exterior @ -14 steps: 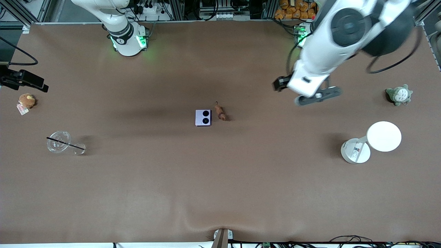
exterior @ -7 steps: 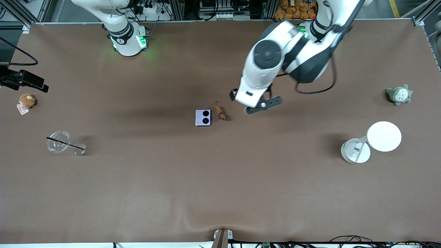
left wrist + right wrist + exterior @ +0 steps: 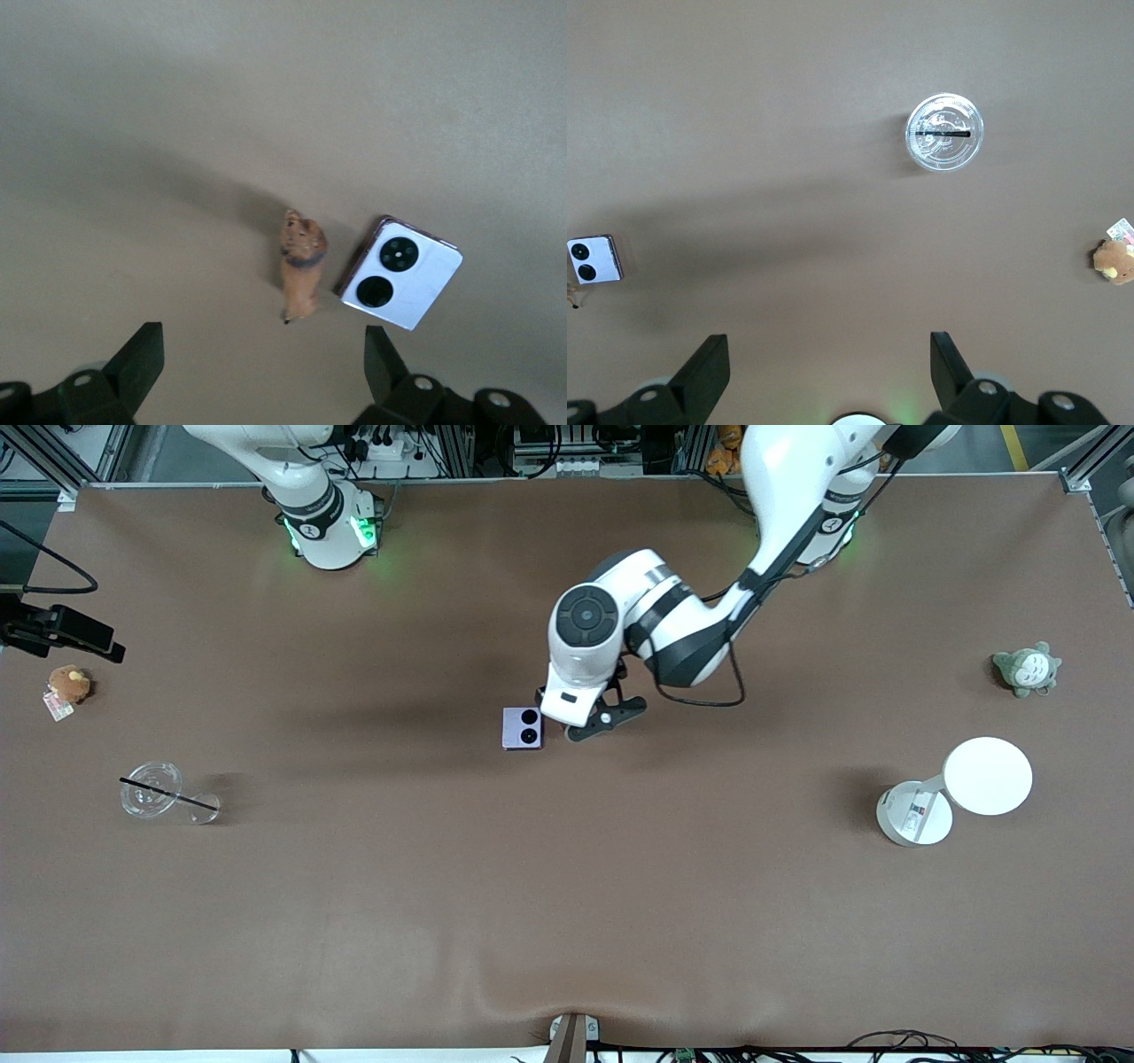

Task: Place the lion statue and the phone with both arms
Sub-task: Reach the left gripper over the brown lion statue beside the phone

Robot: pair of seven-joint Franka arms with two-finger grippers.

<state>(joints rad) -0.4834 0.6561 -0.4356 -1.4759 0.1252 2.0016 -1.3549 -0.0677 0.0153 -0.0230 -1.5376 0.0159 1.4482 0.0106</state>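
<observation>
The lavender-pink phone (image 3: 522, 728) lies flat mid-table, camera circles up. The lion statue is hidden under the left hand in the front view. In the left wrist view the lion statue (image 3: 301, 266) lies on the table right beside the phone (image 3: 400, 274), apart from it. My left gripper (image 3: 592, 723) hangs over the lion, open and empty (image 3: 263, 363). My right gripper (image 3: 830, 363) is open and empty, held high near its base, at the left edge of the front view. It sees the phone (image 3: 594, 259) at the frame's edge.
A clear cup with a black straw (image 3: 152, 788) and a round brown plush (image 3: 69, 684) sit toward the right arm's end. A grey-green plush (image 3: 1026, 669) and a white round stand (image 3: 961, 788) sit toward the left arm's end.
My left arm has swung from the grey-green plush's end of the table toward the middle and now covers the lion statue. The phone, the lion and the right arm have not moved.
</observation>
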